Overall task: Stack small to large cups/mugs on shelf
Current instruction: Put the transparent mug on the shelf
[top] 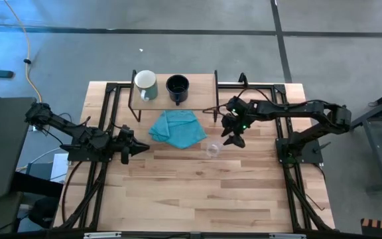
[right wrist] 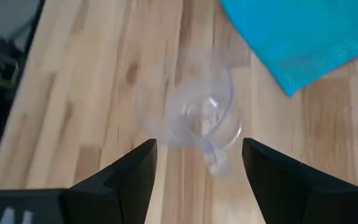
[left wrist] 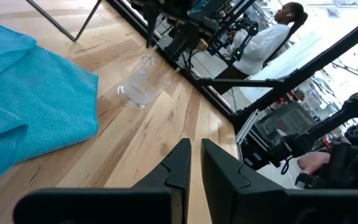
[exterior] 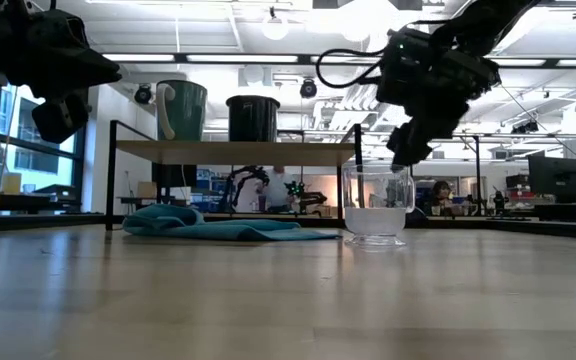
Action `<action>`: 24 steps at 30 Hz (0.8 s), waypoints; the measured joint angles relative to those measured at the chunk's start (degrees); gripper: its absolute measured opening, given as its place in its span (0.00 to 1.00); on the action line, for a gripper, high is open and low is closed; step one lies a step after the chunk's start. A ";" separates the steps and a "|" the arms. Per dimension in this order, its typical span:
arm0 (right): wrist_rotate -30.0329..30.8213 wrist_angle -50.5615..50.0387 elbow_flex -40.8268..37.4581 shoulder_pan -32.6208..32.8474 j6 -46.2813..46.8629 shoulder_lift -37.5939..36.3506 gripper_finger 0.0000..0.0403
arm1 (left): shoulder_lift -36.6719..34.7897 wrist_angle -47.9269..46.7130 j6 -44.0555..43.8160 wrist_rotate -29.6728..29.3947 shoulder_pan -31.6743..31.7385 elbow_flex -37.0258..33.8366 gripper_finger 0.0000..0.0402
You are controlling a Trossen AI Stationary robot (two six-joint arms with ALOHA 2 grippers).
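A clear glass cup (top: 213,149) stands upright on its base on the tabletop, right of a teal cloth (top: 176,127). It also shows in the low view (exterior: 375,205) and the right wrist view (right wrist: 194,115). My right gripper (top: 234,138) is open and hangs just above and behind the cup; its fingers (right wrist: 143,168) are both up and to the right of it, not yet around it. A pale mug (top: 144,85) and a black mug (top: 177,88) stand on the low wooden shelf (top: 201,83) at the far side. My left gripper (top: 138,147) is shut and empty, left of the cloth.
The teal cloth lies crumpled on the table in front of the shelf (exterior: 218,225). Black frame rails run along the table's left and right sides. Bare wood (top: 204,192) fills the near half of the table. A person in white (left wrist: 260,43) is in the room beyond.
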 joint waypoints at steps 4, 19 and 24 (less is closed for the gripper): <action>1.03 -3.09 0.00 0.19 -3.85 0.00 0.57 | -0.01 0.00 -0.09 -0.25 0.00 0.00 0.06; 4.03 -0.51 0.00 4.43 -0.24 0.00 0.57 | 0.01 0.00 -0.13 -1.51 0.00 0.00 0.06; 6.55 1.86 0.00 6.51 2.78 0.00 0.57 | 0.00 -0.03 -0.04 -1.51 0.00 0.00 0.06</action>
